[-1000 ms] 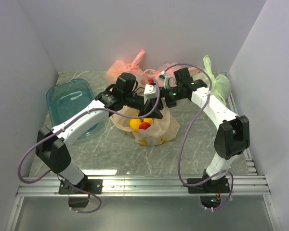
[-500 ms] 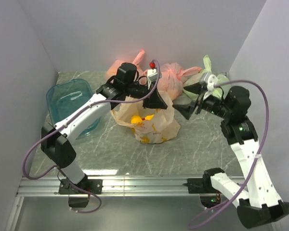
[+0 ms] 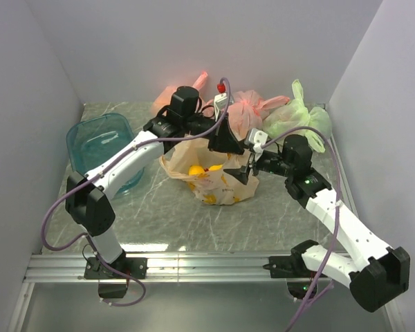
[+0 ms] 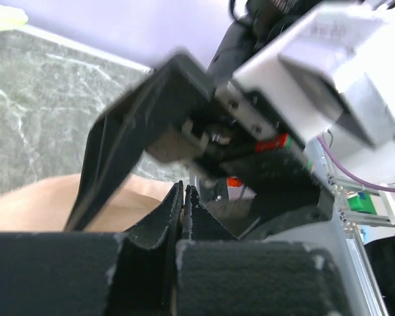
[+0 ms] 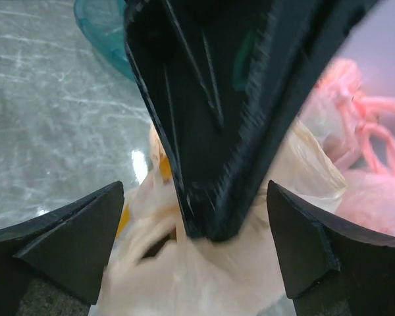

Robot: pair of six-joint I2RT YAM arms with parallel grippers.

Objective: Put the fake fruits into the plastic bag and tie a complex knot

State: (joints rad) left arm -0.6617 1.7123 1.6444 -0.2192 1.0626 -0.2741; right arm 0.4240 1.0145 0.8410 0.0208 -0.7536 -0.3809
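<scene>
Looks like a robotics lab cell: plain pale walls (image 3: 28,104) boxing in a marble-print desk (image 3: 159,221), left arm (image 3: 124,162) and right arm (image 3: 346,221) bolted by an aluminium rail (image 3: 207,266), purple cables (image 3: 45,228) looping loose.

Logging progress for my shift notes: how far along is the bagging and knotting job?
Done: yellow toy fruits lie inside the pale orange translucent plastic bag. In hand: the left gripper is shut on the bag's back rim; the open right gripper hovers at its right side. Left: the mouth gapes, no knot tied.
</scene>
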